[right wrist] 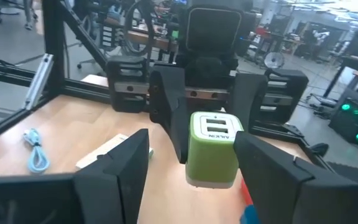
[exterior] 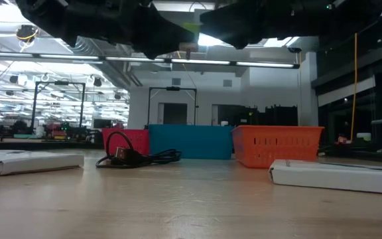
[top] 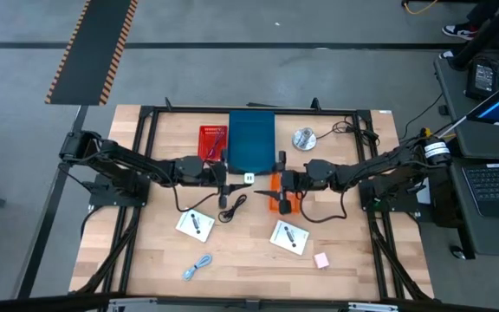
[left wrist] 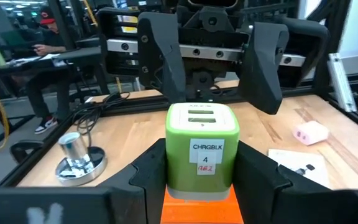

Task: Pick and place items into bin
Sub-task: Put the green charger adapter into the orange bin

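Nearest the front table edge lie the light-blue cable [top: 197,268] and the small pink block [top: 321,260], well apart. Behind them rest two white cards, one on the left [top: 196,224] and one on the right [top: 289,237], with the black coiled cable [top: 230,210] between and slightly behind them. Above the table's middle, the left gripper [left wrist: 201,180] pinches a green charger block [left wrist: 202,149] between its fingers, holding it just to the left of the orange basket [top: 281,196]. The right gripper [right wrist: 191,171] faces it, with its fingers part open just short of the same block, not gripping it. Farther back stand the blue bin [top: 251,139], a red box [top: 212,141] just beside it, and a round silver disc [top: 303,138].
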### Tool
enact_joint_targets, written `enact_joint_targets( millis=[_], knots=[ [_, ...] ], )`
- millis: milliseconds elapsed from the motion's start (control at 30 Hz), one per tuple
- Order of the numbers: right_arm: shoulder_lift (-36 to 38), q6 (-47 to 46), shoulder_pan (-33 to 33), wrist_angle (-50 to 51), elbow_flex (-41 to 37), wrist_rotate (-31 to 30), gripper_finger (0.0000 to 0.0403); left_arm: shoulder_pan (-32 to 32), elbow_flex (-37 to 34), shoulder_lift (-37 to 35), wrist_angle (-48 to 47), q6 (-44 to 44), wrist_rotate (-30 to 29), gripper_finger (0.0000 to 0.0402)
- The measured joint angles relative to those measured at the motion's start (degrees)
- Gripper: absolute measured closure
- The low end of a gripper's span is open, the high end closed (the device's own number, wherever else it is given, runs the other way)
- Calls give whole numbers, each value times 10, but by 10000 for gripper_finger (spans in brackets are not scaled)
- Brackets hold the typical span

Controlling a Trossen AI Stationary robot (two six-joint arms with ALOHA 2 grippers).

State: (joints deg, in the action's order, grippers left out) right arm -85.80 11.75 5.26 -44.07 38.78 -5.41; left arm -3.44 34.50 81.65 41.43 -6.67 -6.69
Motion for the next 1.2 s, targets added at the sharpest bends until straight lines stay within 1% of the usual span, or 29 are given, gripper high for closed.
enact_joint_targets(
  millis=[267,400,500,633,700,900,1067,1200],
  knots=[
    [15,7,-1,4,2,-9,181,-1,4,0,-5,-13,-4,260],
    [24,8,-2,5,3,-48,181,-1,4,-3,-5,-13,16,260],
    [23,5,-1,13,3,-57,181,-1,4,-3,-6,-12,17,260],
    [24,-24,-1,32,2,-47,182,1,3,-3,-9,-12,16,260],
    [24,-25,-1,32,2,-34,182,2,3,-3,-3,-12,16,260],
    [11,-26,-1,25,2,-31,182,2,3,-3,0,-12,16,260],
    [-12,-25,-1,22,29,-11,182,2,3,-3,0,-12,15,260],
    [-30,-11,-1,34,50,-9,182,2,2,-3,-1,-12,15,260]
  ],
)
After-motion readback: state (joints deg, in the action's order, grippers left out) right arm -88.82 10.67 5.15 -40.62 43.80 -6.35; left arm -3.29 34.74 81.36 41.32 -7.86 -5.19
